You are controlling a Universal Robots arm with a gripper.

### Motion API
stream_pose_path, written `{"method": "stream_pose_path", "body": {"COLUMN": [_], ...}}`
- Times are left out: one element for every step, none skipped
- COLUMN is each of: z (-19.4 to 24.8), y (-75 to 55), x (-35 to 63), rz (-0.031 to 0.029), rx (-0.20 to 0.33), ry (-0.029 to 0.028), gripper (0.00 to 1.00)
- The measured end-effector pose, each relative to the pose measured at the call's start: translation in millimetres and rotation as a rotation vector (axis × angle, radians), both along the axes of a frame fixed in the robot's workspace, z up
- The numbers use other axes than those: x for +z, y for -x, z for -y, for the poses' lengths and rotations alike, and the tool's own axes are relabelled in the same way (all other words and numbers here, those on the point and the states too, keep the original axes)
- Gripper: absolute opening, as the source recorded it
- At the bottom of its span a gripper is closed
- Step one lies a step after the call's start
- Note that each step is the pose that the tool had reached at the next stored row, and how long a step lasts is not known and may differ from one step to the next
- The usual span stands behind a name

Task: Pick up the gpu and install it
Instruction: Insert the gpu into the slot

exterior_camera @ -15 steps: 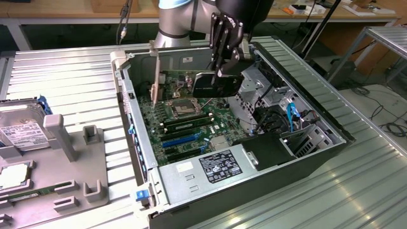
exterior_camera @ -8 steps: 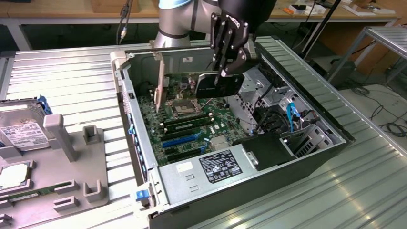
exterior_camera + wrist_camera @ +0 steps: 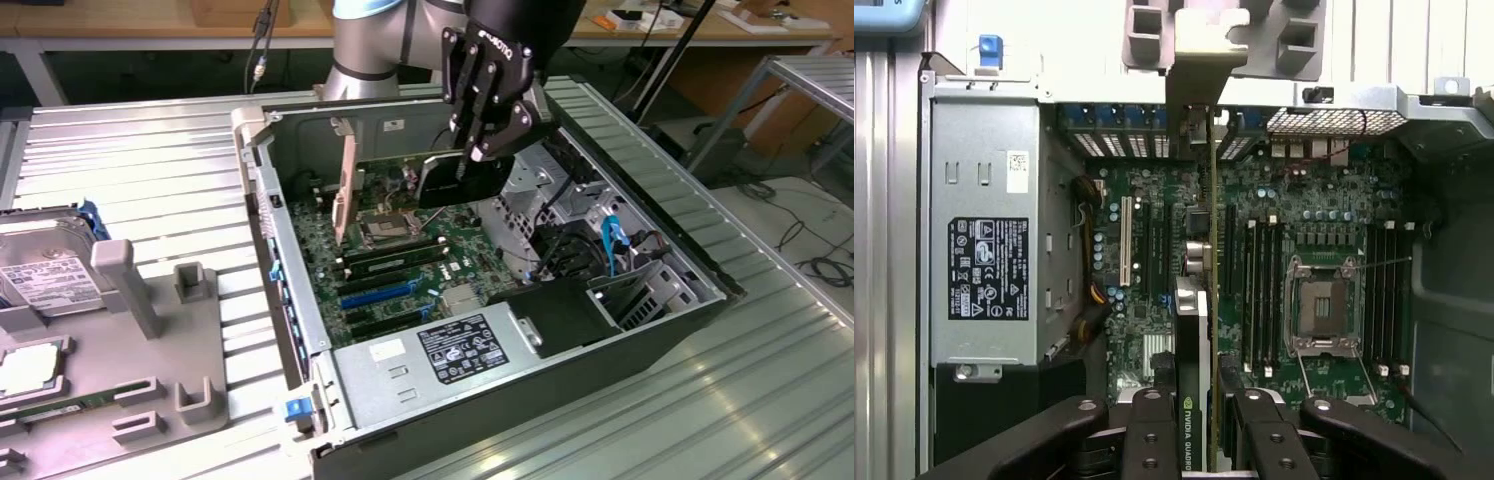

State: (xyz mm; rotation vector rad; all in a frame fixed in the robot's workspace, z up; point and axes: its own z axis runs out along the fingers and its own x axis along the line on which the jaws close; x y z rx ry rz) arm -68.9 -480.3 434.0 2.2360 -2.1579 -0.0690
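In the closed gripper [image 3: 478, 155], the gpu [image 3: 451, 182] hung edge-down well above the motherboard [image 3: 400, 262] of the open case [image 3: 467, 440] below. Pickup looked done, but seating it in a slot seemingly remained.

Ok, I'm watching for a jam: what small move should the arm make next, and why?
Probably ease the gpu straight down a little: the tool grips it on edge above the motherboard, over the open case, not yet seated.
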Motion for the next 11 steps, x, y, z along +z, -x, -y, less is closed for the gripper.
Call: {"method": "stream_pose_path", "body": {"z": [0.0, 0.0, 0.0, -0.1, -0.1, -0.1, 0.0, 0.0, 0.0, 0.0, -0.1], "y": [-0.1, -0.2, -0.1, -0.2, -0.2, -0.2, -0.2, -0.2, -0.2, -0.1, -0.2], "x": [0.0, 0.0, 0.0, -0.3, -0.5, -0.9, -1.5, -2.0, -3.2, -4.0, -4.5], "rz": [0.0, 0.0, -0.0001, 0.0001, 0.0005, 0.0011, 0.002, 0.0027, 0.0043, 0.0053, 0.0059], "rx": [0.005, 0.005, 0.005, 0.005, 0.005, 0.006, 0.006, 0.005, 0.005, 0.005, 0.005], "ry": [0.0, 0.0, 0.0, -0.0002, -0.0002, -0.0003, -0.0005, -0.0006, -0.0007, -0.0013, -0.0017], "gripper": [0.27, 0.27, 0.27, 0.27, 0.27, 0.27, 0.27, 0.27, 0.27, 0.27, 0.27]}}
